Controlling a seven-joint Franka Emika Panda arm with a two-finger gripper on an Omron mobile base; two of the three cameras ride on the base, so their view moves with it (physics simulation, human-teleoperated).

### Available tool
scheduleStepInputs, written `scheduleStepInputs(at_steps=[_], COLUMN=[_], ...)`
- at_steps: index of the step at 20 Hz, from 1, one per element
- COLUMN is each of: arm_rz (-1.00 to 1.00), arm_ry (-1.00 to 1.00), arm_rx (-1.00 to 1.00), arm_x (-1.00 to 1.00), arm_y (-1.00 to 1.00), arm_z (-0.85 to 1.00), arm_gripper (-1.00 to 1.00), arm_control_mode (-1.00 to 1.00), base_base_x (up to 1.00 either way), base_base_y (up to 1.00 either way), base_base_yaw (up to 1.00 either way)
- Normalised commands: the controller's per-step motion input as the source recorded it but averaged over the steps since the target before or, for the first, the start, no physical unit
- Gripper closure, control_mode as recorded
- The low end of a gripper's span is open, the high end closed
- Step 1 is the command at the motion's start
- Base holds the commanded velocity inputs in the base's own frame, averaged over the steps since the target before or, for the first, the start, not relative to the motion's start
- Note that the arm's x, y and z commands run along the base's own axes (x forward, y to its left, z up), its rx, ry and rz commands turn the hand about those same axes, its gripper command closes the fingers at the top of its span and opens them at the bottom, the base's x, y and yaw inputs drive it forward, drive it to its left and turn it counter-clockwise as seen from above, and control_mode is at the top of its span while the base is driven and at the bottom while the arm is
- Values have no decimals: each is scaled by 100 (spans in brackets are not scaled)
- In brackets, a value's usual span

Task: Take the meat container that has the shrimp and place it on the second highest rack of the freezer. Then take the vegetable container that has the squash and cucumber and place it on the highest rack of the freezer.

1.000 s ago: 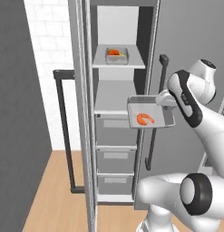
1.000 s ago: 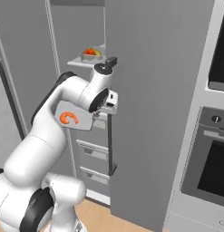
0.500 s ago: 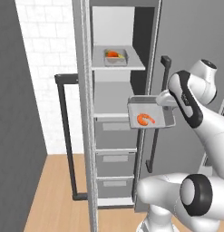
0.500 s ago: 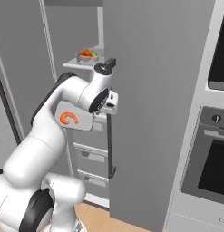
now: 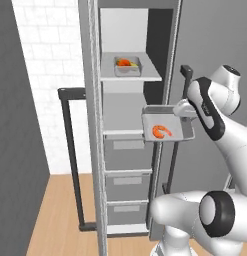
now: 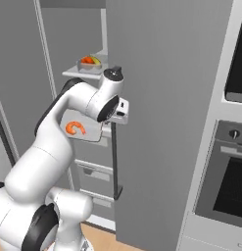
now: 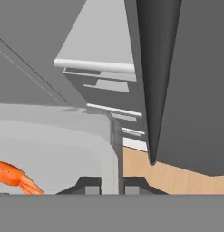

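— And there's the gripper [image 5: 186, 116], jaws pinched tight on the right rim of the meat container [image 5: 167, 123], one finger inside the wall, one outside.

— The hand view confirms it: the tray wall runs straight down between the two dark fingertips [image 7: 88, 185]. The shrimp [image 5: 162, 131] lies flat on the tray floor, curled, well short of every wall.

— Where is the tray against the freezer [image 5: 126, 125]?

— In the air, level, just in front of the open compartment at its right front edge. It hangs a touch above the second highest rack [image 5: 123, 133]; whether its left end overlaps the shelf's front lip can't be told from here.

— And the other box?

— The vegetable container [image 5: 127, 65] sits on the highest rack [image 5: 129, 76], toward the front, with the squash and cucumber [image 5: 125, 62] inside: orange-red lump, yellow-green piece against it.

— From the right base view the arm arches over in front of the door's edge, and the shrimp shows orange below the forearm.

— Below the lower shelf, three grey drawers [image 5: 127, 185] are stacked, all closed. The left door stands open with its dark bar handle [image 5: 71, 152] facing out.
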Motion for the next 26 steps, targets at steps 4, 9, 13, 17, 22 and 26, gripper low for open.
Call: scheduleStepInputs(at_steps=[4,9,13,17,22,26], arm_rz=[0,-12,-55,-67,-61,-54], arm_ry=[0,-2,-6,2,1,0], arm_rx=[0,0,-3,-1,0,8], arm_x=[0,9,-2,39,62,63], arm_y=[0,27,70,41,38,48], arm_z=[0,-16,-50,-79,-75,-73], arm_gripper=[100,100,100,100,100,100], arm_control_mode=[100,-100,-100,-100,-100,-100], base_base_x=[46,20,0,0,0,0], base_base_y=[30,13,0,0,0,0], base_base_yaw=[-5,-3,0,0,0,0])
